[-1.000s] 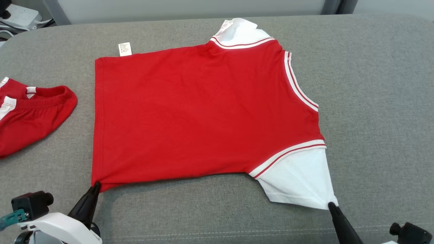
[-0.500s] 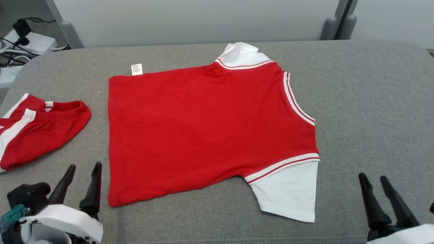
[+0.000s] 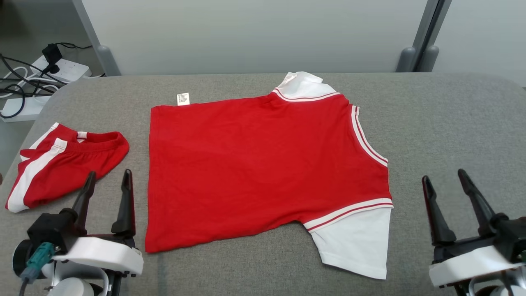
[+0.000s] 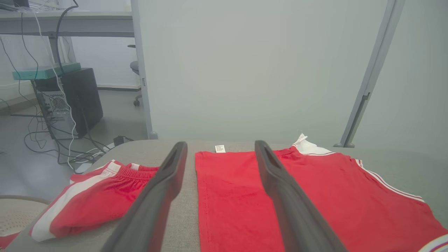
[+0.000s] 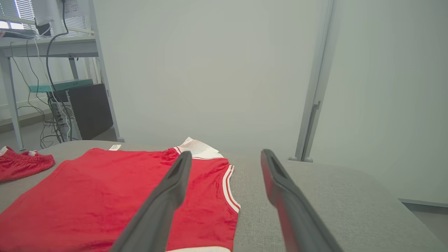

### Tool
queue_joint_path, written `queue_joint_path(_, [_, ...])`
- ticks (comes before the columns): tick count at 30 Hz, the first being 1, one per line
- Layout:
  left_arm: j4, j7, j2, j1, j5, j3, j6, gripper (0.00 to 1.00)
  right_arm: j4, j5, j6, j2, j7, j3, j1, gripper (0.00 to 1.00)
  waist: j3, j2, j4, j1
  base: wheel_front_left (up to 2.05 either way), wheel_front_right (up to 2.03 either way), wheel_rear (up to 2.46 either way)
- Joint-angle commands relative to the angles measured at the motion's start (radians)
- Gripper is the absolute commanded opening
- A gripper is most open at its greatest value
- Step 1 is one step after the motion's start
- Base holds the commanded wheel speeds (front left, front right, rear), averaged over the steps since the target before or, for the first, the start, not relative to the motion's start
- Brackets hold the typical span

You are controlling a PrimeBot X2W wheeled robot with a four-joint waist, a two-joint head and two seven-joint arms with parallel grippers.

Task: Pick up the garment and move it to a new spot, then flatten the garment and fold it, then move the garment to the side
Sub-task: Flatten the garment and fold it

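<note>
Garment: I see the red garment point(image 3: 263, 164) spread flat near the middle of the grey worktop point(image 3: 452, 123), hem to my left and neck to my right; I judge it lies there so both arms can reach it evenly for the fold.
Sleeves: the near white sleeve point(image 3: 357, 242) lies flat at the near right corner; the far sleeve point(image 3: 302, 84) pokes out past the far edge; a small white label point(image 3: 183, 99) juts from the far hem corner.
Left gripper: the left gripper point(image 3: 109, 173) is released, fingers spread, nothing in it; it hovers just beside the near hem corner, between the garment and a bunched pair of red shorts point(image 3: 61, 164).
Right gripper: the right gripper point(image 3: 444, 175) is likewise released and empty; it hangs over bare worktop to the right of the near sleeve, apart from the cloth.
Arm pose: both wrists are raised above the near edge; fingers point away from me, across the cloth toward the wall.
Step, as I judge it: flattening looks done; the fold is not yet begun.
Risk: the shorts lie close to my left gripper; I might snag them.
</note>
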Motion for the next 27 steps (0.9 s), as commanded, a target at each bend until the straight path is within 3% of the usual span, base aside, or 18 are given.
queue_joint_path(1, [-0.006,-0.010,0.007,-0.030,0.025,0.062,-0.018,1.00,0.002,-0.015,0.004,-0.019,-0.024,0.025,-0.030,1.00,-0.003,-0.0001,0.001,0.0000,0.00,0.00,0.00])
queue_joint_path(7, [0.050,-0.010,-0.070,0.042,0.155,0.137,-0.089,1.00,0.097,-0.034,0.004,-0.003,-0.077,0.034,0.012,1.00,-0.025,-0.0001,0.004,0.0000,0.00,0.00,0.00])
queue_joint_path(14, [0.053,-0.010,-0.105,0.123,0.253,0.185,-0.171,1.00,0.146,-0.035,0.004,0.017,-0.104,0.030,0.092,1.00,-0.052,-0.0001,0.033,0.0000,0.00,0.00,0.00])
queue_joint_path(21, [0.053,-0.010,-0.140,0.153,0.296,0.192,-0.222,1.00,0.106,-0.045,0.004,0.044,-0.113,0.000,0.184,1.00,-0.074,-0.0001,0.069,0.0000,0.00,0.00,0.00])
queue_joint_path(27, [0.070,-0.010,-0.151,0.167,0.300,0.205,-0.241,1.00,0.057,-0.056,0.004,0.067,-0.114,0.024,0.245,1.00,-0.088,-0.0001,0.052,0.0000,0.00,0.00,0.00])
